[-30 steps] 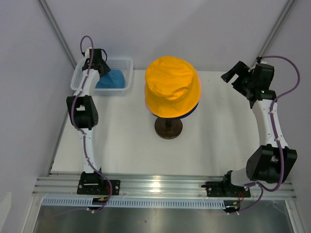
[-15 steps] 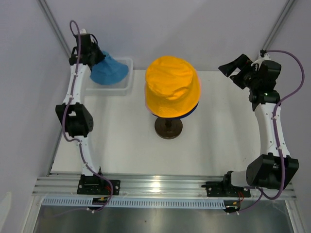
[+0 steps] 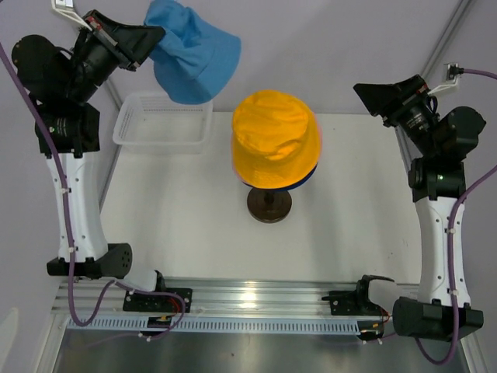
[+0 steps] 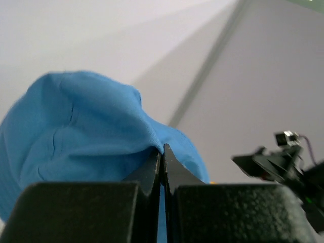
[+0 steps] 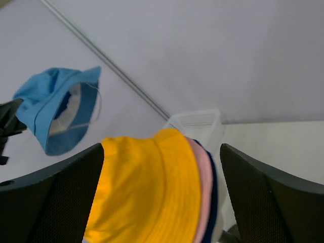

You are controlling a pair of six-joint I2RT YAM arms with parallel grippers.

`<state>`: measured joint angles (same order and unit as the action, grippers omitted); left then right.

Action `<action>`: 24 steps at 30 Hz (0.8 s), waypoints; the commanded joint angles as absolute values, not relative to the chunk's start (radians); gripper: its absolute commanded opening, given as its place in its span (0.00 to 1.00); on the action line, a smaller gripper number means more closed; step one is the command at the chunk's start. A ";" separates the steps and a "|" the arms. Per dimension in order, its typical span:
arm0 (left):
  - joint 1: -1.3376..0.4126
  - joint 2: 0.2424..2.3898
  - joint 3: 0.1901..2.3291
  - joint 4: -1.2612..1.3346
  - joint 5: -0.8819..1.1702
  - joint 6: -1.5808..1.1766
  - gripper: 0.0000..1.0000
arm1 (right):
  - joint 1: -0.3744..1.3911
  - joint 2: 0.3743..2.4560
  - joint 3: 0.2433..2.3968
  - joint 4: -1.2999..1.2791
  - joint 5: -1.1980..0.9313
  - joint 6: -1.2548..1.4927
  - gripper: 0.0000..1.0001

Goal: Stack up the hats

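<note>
On the white table (image 3: 194,233), just beyond the two arm bases, a round dark stand (image 3: 269,206) carried the stack of hats. The yellow-orange hat (image 3: 276,140) sat on top and covered nearly everything beneath it. In the right wrist view, the rim of the pink hat (image 5: 205,177) showed just under it, with the dark blue hat (image 5: 214,185) below that.

The right gripper (image 3: 371,97) hung in the air to the right of the stack and well apart from it. Its jaws were spread wide and had hold of nothing, and the wrist camera framed the stacked hats between its two fingers (image 5: 55,202).

Farther back, at the far left corner of the table, stood a white mesh basket (image 3: 124,128).

Highest and farthest, the left gripper (image 3: 155,35) was raised above the basket with its jaws pinched fully together on the fabric of the light blue hat (image 3: 194,58). From the left wrist camera, the fingertips (image 4: 154,164) met with only a thin seam between them and a fold of blue cloth caught at their tips. The hat hung off the gripper toward the centre, clear of the table, up and to the left of the stack and not touching it.
</note>
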<state>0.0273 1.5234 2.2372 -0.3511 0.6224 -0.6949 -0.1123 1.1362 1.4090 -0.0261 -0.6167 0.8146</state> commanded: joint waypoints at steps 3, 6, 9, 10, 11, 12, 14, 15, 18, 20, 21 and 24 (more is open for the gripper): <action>-0.086 1.457 2.191 -0.275 0.825 -0.795 0.01 | -0.074 1.078 1.417 0.147 -0.683 0.978 1.00; -0.170 1.424 2.180 -0.301 0.812 -0.744 0.02 | -0.034 1.060 1.416 0.140 -0.686 0.994 0.99; -0.248 1.414 2.166 -0.340 0.775 -0.697 0.02 | -0.003 1.042 1.407 0.137 -0.680 1.006 0.99; -0.264 1.416 2.164 -0.350 0.761 -0.692 0.02 | 0.027 1.037 1.396 0.138 -0.670 1.014 0.99; -0.293 1.417 2.157 -0.351 0.755 -0.690 0.01 | 0.060 1.029 1.385 0.143 -0.663 1.015 1.00; -0.307 1.417 2.149 -0.353 0.746 -0.684 0.01 | 0.081 1.025 1.373 0.149 -0.649 1.017 0.99; -0.349 1.420 2.146 -0.360 0.690 -0.673 0.01 | 0.136 1.019 1.324 0.161 -0.621 1.032 0.99; -0.363 1.420 2.137 -0.362 0.671 -0.658 0.01 | 0.149 1.019 1.307 0.182 -0.620 1.046 0.99; -0.411 1.419 2.115 -0.341 0.611 -0.649 0.01 | 0.189 1.020 1.253 0.236 -0.620 1.112 1.00; -0.428 1.427 2.120 -0.324 0.600 -0.650 0.01 | 0.198 1.020 1.235 0.258 -0.617 1.150 0.99; -0.445 1.437 2.126 -0.322 0.604 -0.649 0.01 | 0.202 1.017 1.224 0.273 -0.615 1.163 1.00; -0.488 1.447 2.140 -0.331 0.559 -0.614 0.01 | 0.209 1.008 1.212 0.305 -0.595 1.216 1.00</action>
